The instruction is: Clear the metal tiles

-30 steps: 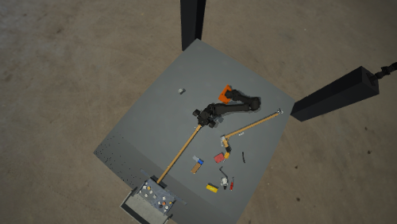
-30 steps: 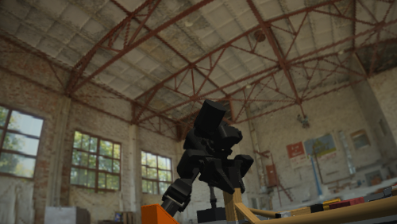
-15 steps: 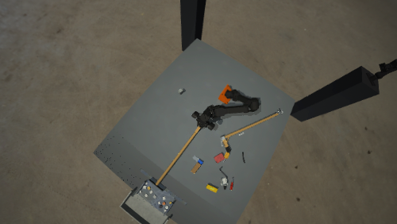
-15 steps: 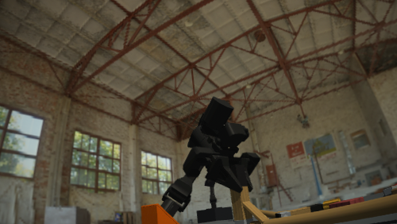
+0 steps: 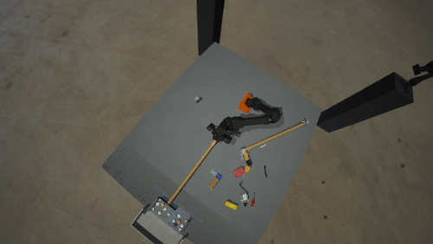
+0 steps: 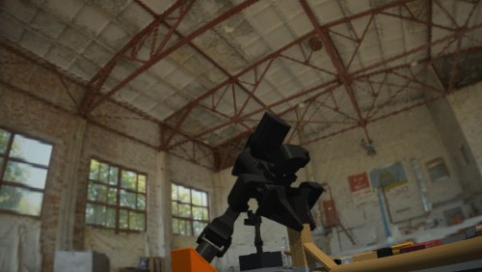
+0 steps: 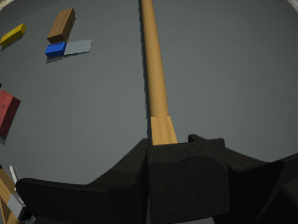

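My gripper (image 5: 219, 135) (image 6: 307, 228) (image 7: 169, 143) is shut on the near end of the long scraper's wooden handle (image 5: 192, 172) (image 6: 299, 241) (image 7: 156, 75). The handle slopes away toward the steel plate (image 5: 184, 215) at the table's lower left edge in the top view. The scraper's dark head is at the plate's near side; whether it touches the plate cannot be told. Several small tiles, pale and orange (image 5: 178, 221), lie scattered on the plate. The grey catch box (image 5: 159, 228) adjoins its far side. The scraper head is outside the wrist view.
A second long wooden-handled tool (image 5: 277, 135) lies right of the gripper in the top view. A red block (image 5: 239, 172) (image 7: 7, 112), a brown block (image 5: 213, 183) (image 7: 62, 25), a blue piece (image 5: 218, 176) (image 7: 55, 49) and a yellow block (image 5: 231, 205) (image 7: 13, 35) lie right of the handle in the top view.
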Robot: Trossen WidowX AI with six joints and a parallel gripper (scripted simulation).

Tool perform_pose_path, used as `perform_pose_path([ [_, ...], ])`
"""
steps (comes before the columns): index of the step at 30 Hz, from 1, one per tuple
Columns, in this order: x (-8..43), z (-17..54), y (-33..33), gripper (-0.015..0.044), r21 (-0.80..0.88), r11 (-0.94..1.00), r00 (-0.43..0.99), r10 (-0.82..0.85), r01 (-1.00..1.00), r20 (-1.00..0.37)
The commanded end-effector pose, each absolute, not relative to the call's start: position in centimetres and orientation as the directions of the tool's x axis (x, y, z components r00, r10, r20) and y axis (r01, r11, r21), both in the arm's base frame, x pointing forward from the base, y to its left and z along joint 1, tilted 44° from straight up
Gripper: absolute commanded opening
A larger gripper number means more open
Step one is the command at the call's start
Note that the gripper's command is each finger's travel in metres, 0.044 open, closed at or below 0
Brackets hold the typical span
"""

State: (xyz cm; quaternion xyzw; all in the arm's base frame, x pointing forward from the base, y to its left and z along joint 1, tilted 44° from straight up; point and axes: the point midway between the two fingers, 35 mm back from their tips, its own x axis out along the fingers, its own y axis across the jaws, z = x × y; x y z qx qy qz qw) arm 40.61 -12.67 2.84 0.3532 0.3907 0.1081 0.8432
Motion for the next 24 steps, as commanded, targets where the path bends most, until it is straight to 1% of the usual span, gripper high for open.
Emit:
perform_pose_path([
  [1, 41.3, 3.0, -13.1, 0.0, 0.674, 0.733, 0.678, 0.448, 0.094, -0.582],
  [24, 44.4, 3.2, -13.8, 0.0, 0.673, 0.733, 0.679, 0.448, 0.093, -0.582],
])
